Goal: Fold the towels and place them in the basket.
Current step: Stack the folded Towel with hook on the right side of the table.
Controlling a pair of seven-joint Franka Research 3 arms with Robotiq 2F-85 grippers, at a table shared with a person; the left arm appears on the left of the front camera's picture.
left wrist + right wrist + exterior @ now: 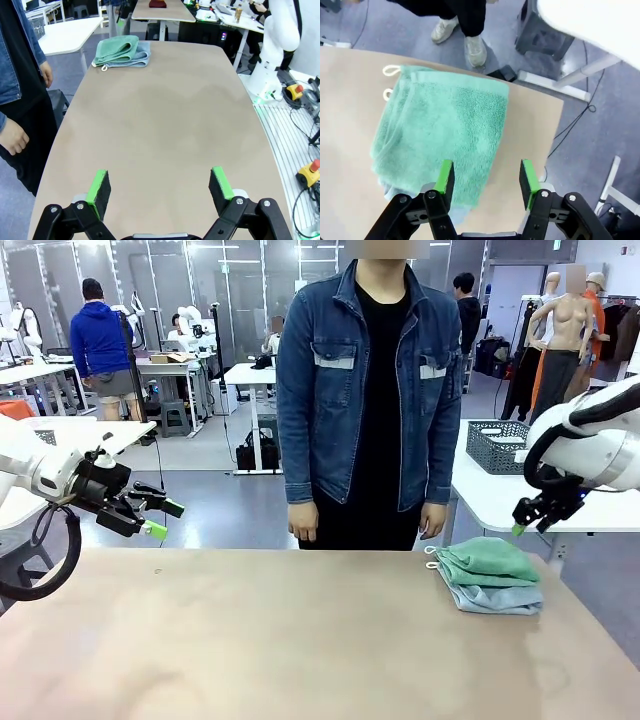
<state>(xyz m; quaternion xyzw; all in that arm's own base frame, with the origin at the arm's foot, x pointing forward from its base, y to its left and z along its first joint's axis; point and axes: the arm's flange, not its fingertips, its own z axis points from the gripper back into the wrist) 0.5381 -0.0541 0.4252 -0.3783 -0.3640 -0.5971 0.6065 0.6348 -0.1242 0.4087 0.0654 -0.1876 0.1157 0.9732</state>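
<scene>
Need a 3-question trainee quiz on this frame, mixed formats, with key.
1. True or false: the green towel lies on top of the light blue-grey towel.
2. Multiple choice: the right gripper is A) shut on a towel, B) open above the towel stack, C) resting flat on the table.
3. Fill in: the left gripper is open over a bare part of the table, and the towel stack lies near the table's ___ end in the left wrist view.

Key: 1 true; 2 B; 3 far. The person's hands hang at their sides, touching nothing. A dark grey basket stands on another table behind.
</scene>
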